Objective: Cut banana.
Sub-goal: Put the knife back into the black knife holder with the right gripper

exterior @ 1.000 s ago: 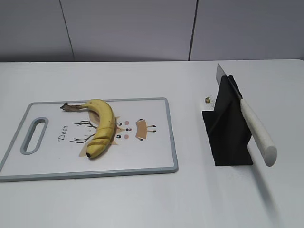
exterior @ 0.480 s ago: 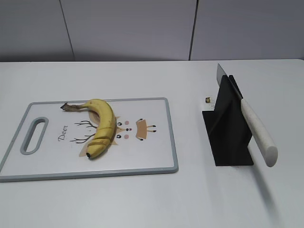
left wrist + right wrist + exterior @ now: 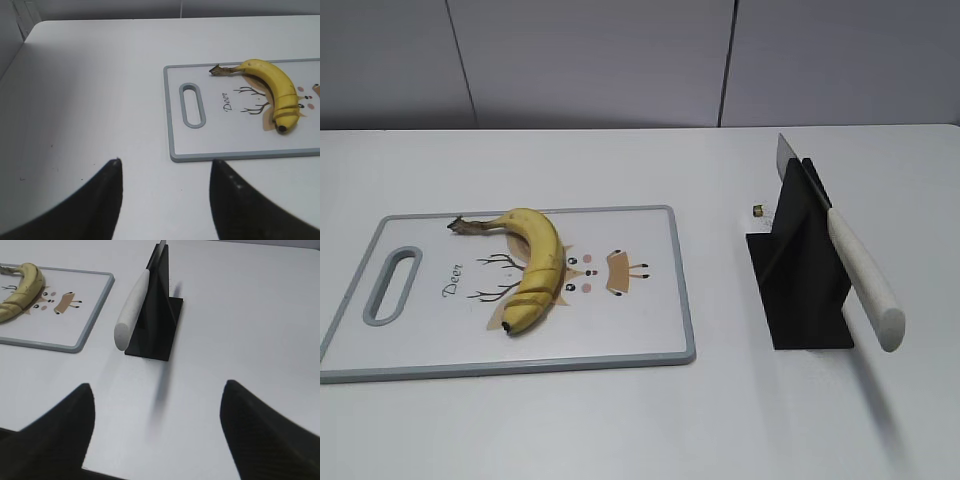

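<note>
The yellow banana lies on the white cutting board, stem to the far left, with cut lines across its near half. It also shows in the left wrist view and the right wrist view. A knife with a white handle rests in a black stand, right of the board. My left gripper is open and empty over bare table, left of the board's near corner. My right gripper is open and empty, near side of the knife stand. Neither gripper shows in the exterior view.
The board has a grey rim and a slot handle at its left end. A small dark object sits on the table behind the stand. The table ends at a grey wall at the back.
</note>
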Robot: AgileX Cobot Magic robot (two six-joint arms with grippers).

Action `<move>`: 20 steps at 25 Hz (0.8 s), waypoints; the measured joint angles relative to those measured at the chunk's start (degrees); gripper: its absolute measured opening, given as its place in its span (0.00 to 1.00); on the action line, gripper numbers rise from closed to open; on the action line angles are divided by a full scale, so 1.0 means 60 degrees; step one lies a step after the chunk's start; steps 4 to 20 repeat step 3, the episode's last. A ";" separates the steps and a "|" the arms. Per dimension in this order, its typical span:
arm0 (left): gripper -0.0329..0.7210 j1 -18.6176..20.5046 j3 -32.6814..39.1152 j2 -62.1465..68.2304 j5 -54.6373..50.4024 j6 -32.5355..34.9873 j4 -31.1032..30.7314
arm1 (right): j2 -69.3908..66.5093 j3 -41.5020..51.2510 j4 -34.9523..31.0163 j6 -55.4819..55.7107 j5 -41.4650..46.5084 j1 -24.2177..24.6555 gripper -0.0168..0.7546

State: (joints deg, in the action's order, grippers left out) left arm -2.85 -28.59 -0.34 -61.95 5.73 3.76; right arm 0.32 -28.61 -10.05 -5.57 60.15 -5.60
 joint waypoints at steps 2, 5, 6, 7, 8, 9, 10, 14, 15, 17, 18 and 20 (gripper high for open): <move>0.76 0.0000 0.0000 0.0000 0.0000 0.0000 0.0000 | 0.0000 0.0000 -0.0003 0.0000 0.0000 0.0000 0.79; 0.76 0.0000 0.0000 0.0000 0.0000 0.0000 0.0000 | 0.0000 0.0000 -0.0011 0.0000 0.0000 0.0000 0.79; 0.76 0.0000 0.0000 0.0000 0.0000 0.0000 0.0000 | 0.0000 0.0000 -0.0011 0.0000 0.0000 0.0000 0.79; 0.76 0.0000 0.0000 0.0000 0.0000 0.0000 0.0000 | 0.0000 0.0000 -0.0011 0.0000 0.0000 0.0000 0.79; 0.76 0.0000 0.0000 0.0000 0.0000 0.0000 0.0000 | 0.0000 0.0000 -0.0011 0.0000 0.0000 0.0000 0.79; 0.76 0.0000 0.0000 0.0000 0.0000 0.0000 0.0000 | 0.0000 0.0000 -0.0011 0.0000 0.0000 0.0000 0.79; 0.76 0.0000 0.0000 0.0000 0.0000 0.0000 0.0000 | 0.0000 0.0000 -0.0011 0.0000 0.0000 0.0000 0.79; 0.76 0.0000 0.0000 0.0000 0.0000 0.0000 0.0000 | 0.0000 0.0000 -0.0011 0.0000 0.0000 0.0000 0.79; 0.76 0.0000 0.0000 0.0000 0.0000 0.0000 0.0000 | 0.0000 0.0000 -0.0011 0.0000 0.0000 0.0000 0.79; 0.76 0.0000 0.0000 0.0000 0.0000 0.0000 0.0000 | 0.0000 0.0000 -0.0011 0.0000 0.0000 0.0000 0.79; 0.76 0.0000 0.0000 0.0000 0.0000 0.0000 0.0000 | 0.0000 0.0000 -0.0011 0.0000 0.0000 0.0000 0.79; 0.76 0.0000 0.0000 0.0000 0.0000 0.0000 0.0000 | 0.0000 0.0000 -0.0011 0.0000 0.0000 0.0000 0.79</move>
